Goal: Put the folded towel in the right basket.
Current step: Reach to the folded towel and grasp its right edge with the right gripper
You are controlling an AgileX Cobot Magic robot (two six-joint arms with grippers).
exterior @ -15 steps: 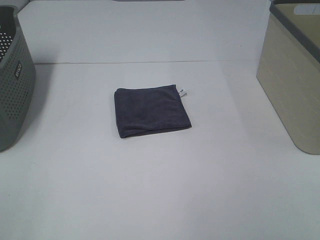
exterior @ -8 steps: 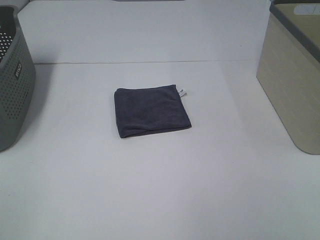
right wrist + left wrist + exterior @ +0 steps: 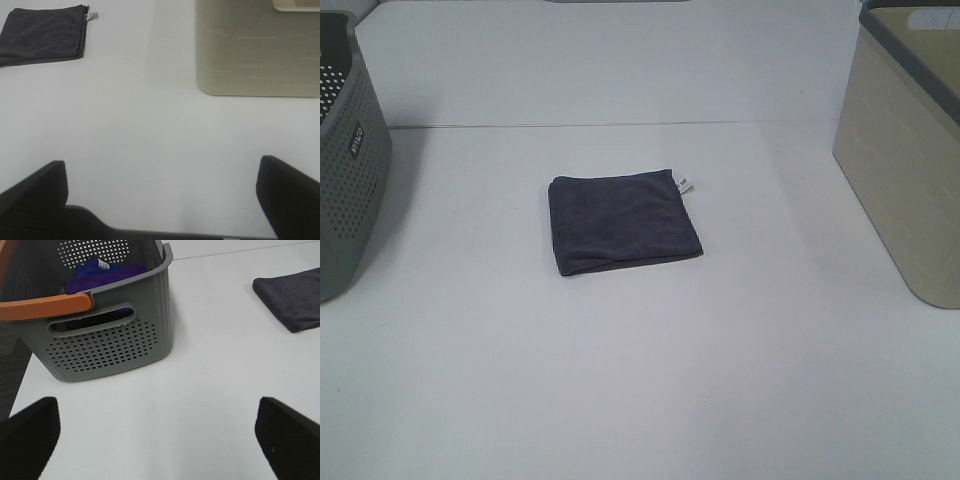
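White table bears the towel, centred, well apart from the right basket. Right gripper (spread wide, like the left gripper) should pinch all layers at one edge.

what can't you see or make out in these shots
Right basket interior: cut off by the high view's edge; the right wrist view shows only its outer wall.
Left basket: cropped by the high view's left edge; in the left wrist view its wall hides most of the purple cloth inside.
Towel tag print: too small.
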